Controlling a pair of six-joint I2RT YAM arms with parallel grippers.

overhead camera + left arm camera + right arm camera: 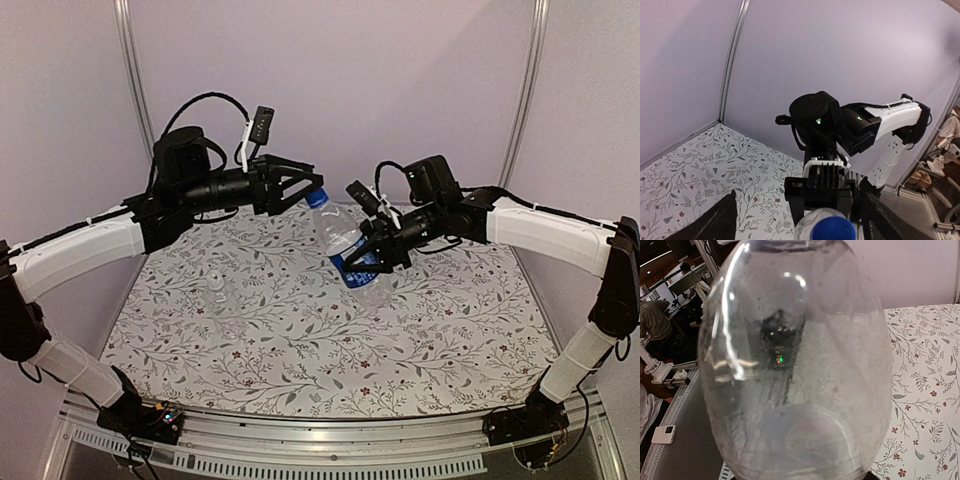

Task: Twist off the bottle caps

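My right gripper (372, 258) is shut on the taller bottle (348, 247) at its blue-and-white label band and holds it tilted above the table, neck toward the left arm. The bottle's body fills the right wrist view (800, 365) and hides the fingers there. Its bright blue cap (316, 196) lies between the spread jaws of my left gripper (314, 190), which is open and not touching it. The cap also shows in the left wrist view (832, 229), between the wide-open fingers (717, 220). The shorter clear bottle (223, 303) stands on the table at the left with its pale cap (216, 283) on.
A floral tablecloth (330, 340) covers the table. Pale walls and metal posts (133, 70) close in the back and sides. The shorter bottle stands below my left arm.
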